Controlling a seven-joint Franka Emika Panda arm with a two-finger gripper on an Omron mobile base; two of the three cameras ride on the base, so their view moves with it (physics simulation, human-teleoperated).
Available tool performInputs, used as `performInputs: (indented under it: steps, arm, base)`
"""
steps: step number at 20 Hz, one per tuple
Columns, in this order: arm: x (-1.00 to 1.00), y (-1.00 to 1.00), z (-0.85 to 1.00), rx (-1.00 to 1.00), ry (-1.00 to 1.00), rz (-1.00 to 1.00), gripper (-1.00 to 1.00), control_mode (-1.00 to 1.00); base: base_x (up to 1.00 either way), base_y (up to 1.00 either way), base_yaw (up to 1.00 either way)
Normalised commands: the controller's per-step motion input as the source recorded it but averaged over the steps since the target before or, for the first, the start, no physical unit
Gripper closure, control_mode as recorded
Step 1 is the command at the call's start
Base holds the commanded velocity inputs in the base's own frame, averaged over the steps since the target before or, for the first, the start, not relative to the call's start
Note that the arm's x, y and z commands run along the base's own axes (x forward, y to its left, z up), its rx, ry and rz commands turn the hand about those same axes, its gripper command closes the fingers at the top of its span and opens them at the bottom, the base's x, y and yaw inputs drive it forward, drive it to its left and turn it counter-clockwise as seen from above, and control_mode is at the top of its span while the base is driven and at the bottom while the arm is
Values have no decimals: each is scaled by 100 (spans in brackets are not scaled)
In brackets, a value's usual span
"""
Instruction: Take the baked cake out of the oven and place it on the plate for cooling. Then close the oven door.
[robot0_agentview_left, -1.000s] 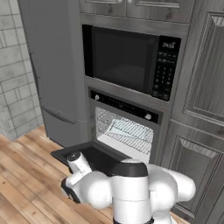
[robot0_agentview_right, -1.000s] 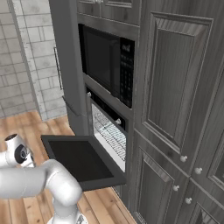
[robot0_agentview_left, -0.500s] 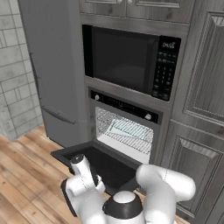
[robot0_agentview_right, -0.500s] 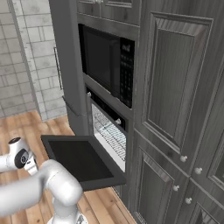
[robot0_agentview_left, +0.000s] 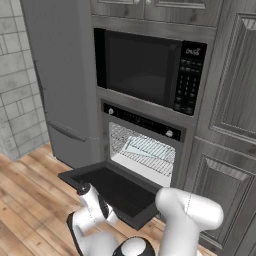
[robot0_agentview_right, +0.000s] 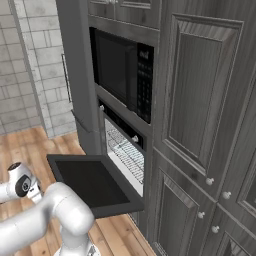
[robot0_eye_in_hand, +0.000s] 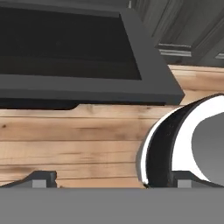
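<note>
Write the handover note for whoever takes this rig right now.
Gripper: open, empty, held well above the wood floor, just beyond the front edge of the oven door.
Oven: door is dropped flat, wire racks exposed. No cake can be made out on the racks from here.
Done: door is down, nothing else is evident.
Left: find the cake and the plate, set the cake on the plate, shut the door.

The black oven (robot0_agentview_left: 142, 150) stands open, its oven door (robot0_agentview_left: 112, 191) dropped flat.
</note>
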Motion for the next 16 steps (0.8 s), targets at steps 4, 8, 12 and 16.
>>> performInputs:
  steps: [4,8,12,16]
  arm:
    - [10,0,-35,-12,-15,0,-100,-100]
    - [15,0,-32,-9,-17,0,-100,-100]
    - [21,0,-33,-3,-9,0,-100,-100]
    - [25,-1,-22,-2,-7,0,-100,-100]
  base:
    - [0,0,0]
    - [0,0,0]
    - [0,0,0]
    - [0,0,0]
